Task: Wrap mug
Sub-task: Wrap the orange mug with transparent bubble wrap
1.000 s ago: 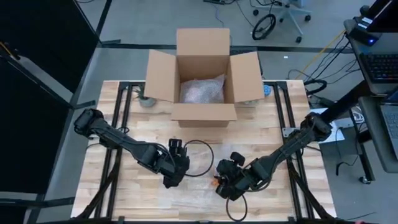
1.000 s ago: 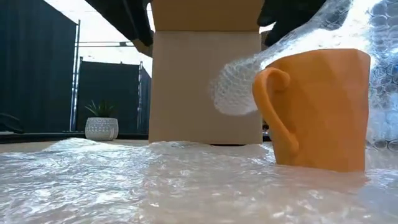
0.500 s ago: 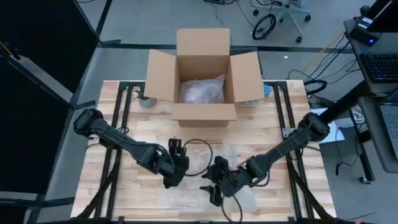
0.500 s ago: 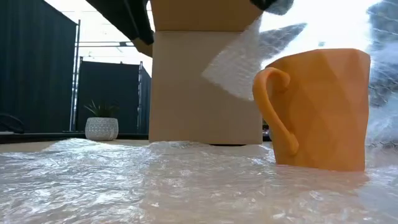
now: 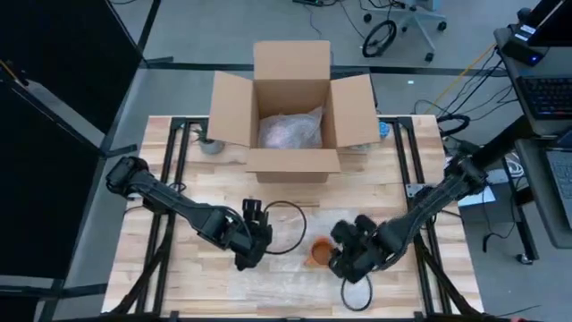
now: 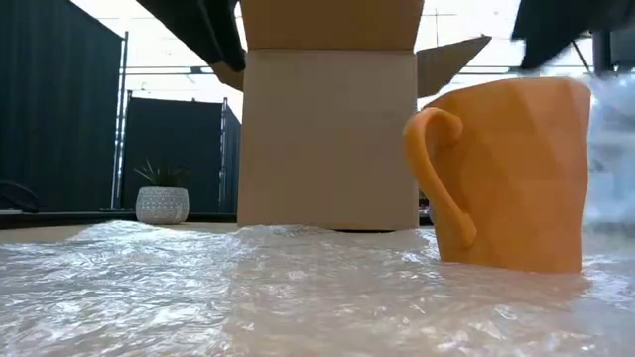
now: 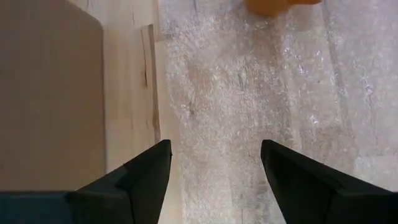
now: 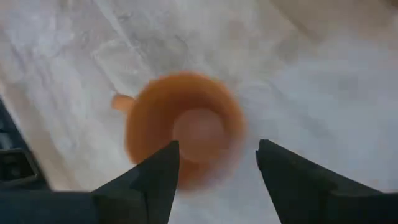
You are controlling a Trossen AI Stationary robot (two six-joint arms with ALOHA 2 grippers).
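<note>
Standing upright on a sheet of clear bubble wrap (image 6: 248, 288), an orange mug (image 6: 506, 178) sits at the near middle of a wooden table (image 5: 161, 268), its handle (image 6: 437, 178) pointing toward the left arm's side. The right gripper (image 8: 214, 171) hovers just to the right of the mug's open mouth, its two dark fingers (image 8: 149, 180) spread apart with nothing between them; from overhead this gripper (image 5: 350, 255) shows just beside the mug (image 5: 319, 251) on the right. The left gripper (image 7: 214, 171) waits over the bubble wrap's left edge, near the mug but apart from it, its fingers also parted and empty. Overhead, the left gripper (image 5: 253, 241) lies left of the mug, next to a loop of black cable (image 5: 286, 224). Farther back on the table stands an open cardboard box (image 5: 293, 112) with a bubble-wrapped bundle (image 5: 290, 130) inside. Beside the box, a small potted plant (image 6: 162, 195) is visible on the table.
</note>
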